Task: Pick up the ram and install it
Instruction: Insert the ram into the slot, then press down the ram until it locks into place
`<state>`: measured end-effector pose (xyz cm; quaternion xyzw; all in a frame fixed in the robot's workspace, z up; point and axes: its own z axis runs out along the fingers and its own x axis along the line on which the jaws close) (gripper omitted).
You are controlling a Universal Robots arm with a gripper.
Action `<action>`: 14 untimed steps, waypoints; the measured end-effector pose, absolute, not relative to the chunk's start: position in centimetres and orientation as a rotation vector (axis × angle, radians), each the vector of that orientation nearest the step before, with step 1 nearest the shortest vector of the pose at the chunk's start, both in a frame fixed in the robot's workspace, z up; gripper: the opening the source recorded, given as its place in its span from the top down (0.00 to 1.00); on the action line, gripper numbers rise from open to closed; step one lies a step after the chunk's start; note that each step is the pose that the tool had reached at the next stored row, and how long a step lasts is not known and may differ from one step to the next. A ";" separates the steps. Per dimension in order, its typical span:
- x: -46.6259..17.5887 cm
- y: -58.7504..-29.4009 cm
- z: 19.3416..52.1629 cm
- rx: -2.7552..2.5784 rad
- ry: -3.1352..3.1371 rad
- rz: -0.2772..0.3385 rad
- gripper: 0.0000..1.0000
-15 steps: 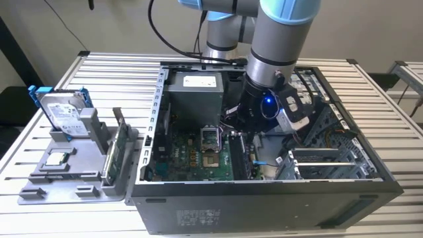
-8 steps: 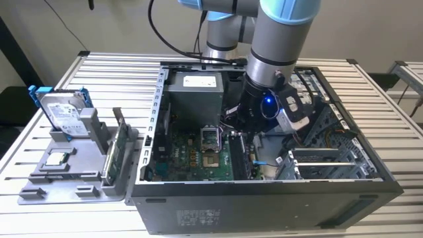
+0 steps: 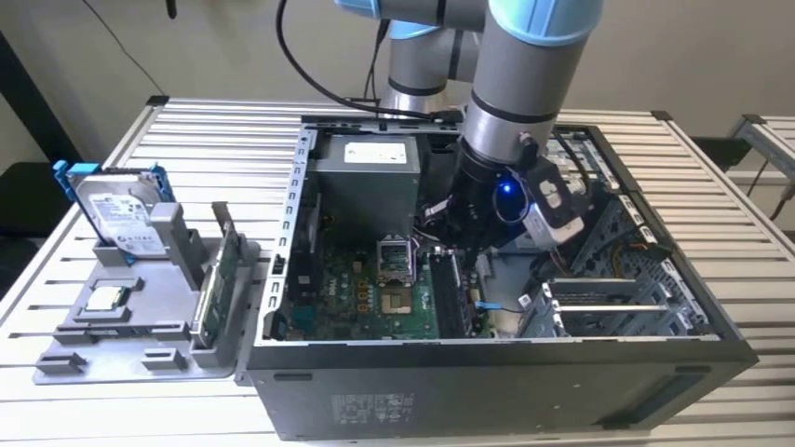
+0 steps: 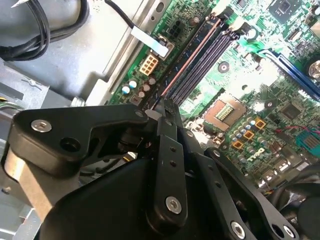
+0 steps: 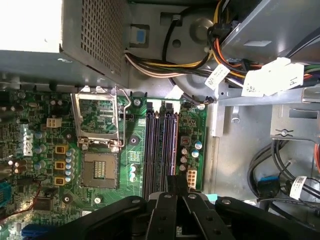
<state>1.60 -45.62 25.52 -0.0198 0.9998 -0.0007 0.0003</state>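
One end effector (image 5: 172, 192), shut on the ram (image 5: 171, 145), sits among memory slots (image 5: 154, 150) beside the power supply (image 5: 75, 35).

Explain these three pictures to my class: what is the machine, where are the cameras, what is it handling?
The grey and blue tube is a robot arm reaching into an open computer case on a slatted table. One camera watches from outside; two ride near the wrist, looking at the green motherboard. The black gripper sits at the end of the ram, a thin stick set in a memory slot. Beside the case, a hard drive stands in a grey holder.
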 end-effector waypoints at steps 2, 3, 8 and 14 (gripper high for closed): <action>1.6 -45.6 25.6 -0.062 3.140 -0.002 0.89; 1.6 -45.6 25.6 -0.062 3.140 -0.002 0.89; 1.6 -45.6 25.7 -0.062 3.140 -0.002 0.89; 1.6 -45.6 25.7 -0.069 3.140 -0.002 0.89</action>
